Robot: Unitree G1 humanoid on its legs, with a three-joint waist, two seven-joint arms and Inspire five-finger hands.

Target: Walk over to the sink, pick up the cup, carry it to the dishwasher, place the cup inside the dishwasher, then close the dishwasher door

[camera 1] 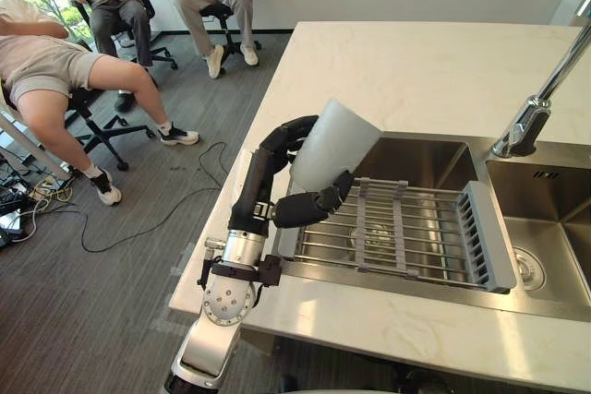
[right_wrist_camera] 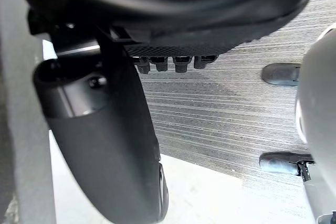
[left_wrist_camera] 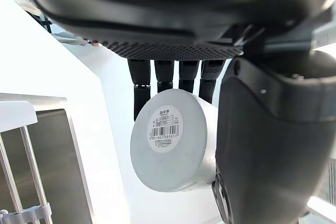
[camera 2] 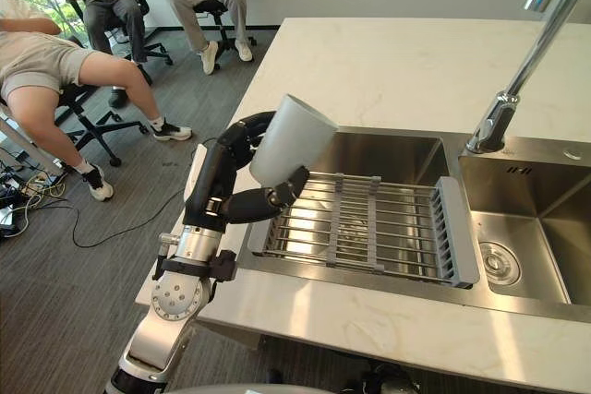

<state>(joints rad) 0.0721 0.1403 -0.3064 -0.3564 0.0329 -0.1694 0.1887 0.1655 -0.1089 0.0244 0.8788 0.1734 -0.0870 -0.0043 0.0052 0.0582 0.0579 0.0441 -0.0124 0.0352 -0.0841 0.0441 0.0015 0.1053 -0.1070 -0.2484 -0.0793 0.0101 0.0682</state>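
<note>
Left hand (camera 1: pixel 258 184) holds tilted cup (camera 1: pixel 334 146) in curled fingers (left_wrist_camera: pixel 163 75); sink (camera 1: pixel 432 164) below.

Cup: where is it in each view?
Left eye view: cup tilted in the left hand, above the left end of the rack.
Right eye view: cup left of centre, same grip.
Left wrist view: cup at centre, base toward camera.
Right wrist view: right hand over floor.
Shared landmark: the rack.
</note>
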